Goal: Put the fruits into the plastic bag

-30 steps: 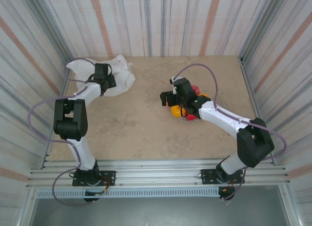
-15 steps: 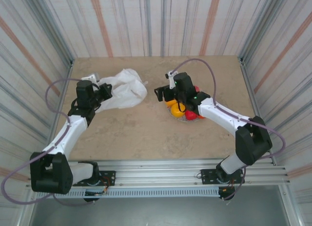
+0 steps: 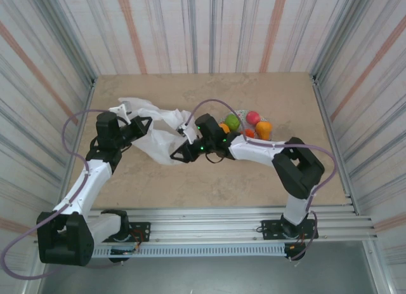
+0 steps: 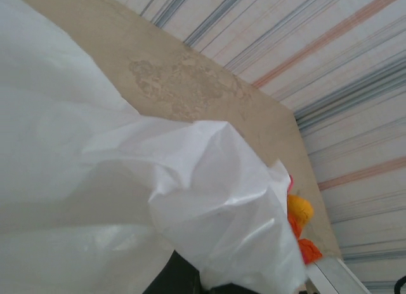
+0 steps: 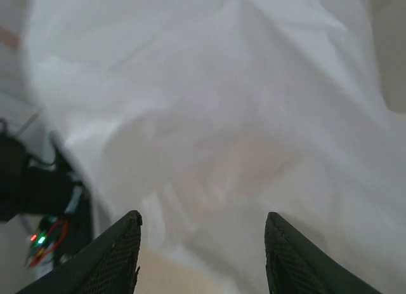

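Right gripper [image 5: 203, 256]: at the near right edge of the plastic bag; jaws apart, white film just ahead of them, nothing pinched that I can tell.
Plastic bag [image 3: 158, 138]: on the table [image 3: 190, 186], left of centre, crumpled and partly lifted on its left side.
Bag, handling: judged very light, limp and slippery. It will collapse unless held at two points, and the film could tear on a hard pull.
Bag, hold: a rim or handle loop. Which fold is the mouth cannot be told.
Left gripper [image 3: 135, 126]: at the bag's left side, closed on a fold of the film.
Fruits [image 3: 254, 118]: clustered just right of the bag and a little farther back, none inside it as far as can be seen. They are red, orange and yellow-orange, with one green fruit [image 3: 233, 122].
Fruit, handling: judged firm, smooth and apt to roll. Take each across its widest part.
In the way: the right forearm [image 3: 254, 148] lies between the bag and the fruits, on their near side.
Striped wall [image 3: 209, 27]: beyond the bag, well apart.
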